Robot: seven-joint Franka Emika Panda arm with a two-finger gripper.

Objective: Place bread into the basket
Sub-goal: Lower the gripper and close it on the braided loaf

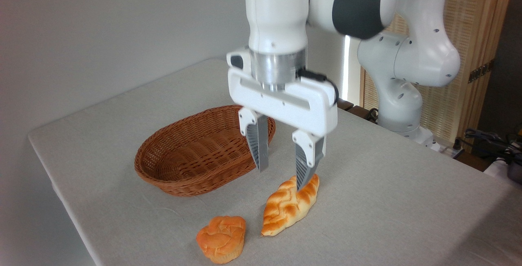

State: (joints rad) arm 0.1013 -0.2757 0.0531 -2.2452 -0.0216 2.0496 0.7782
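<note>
One bread (290, 205) near table (387, 200) front edge, gripper (282, 178) wide apart above its far end. One basket (200, 151) toward left edge. One bun (222, 238) at front edge. Right third bare.

No text, label, brand, number or sign can be read anywhere in the picture.
</note>
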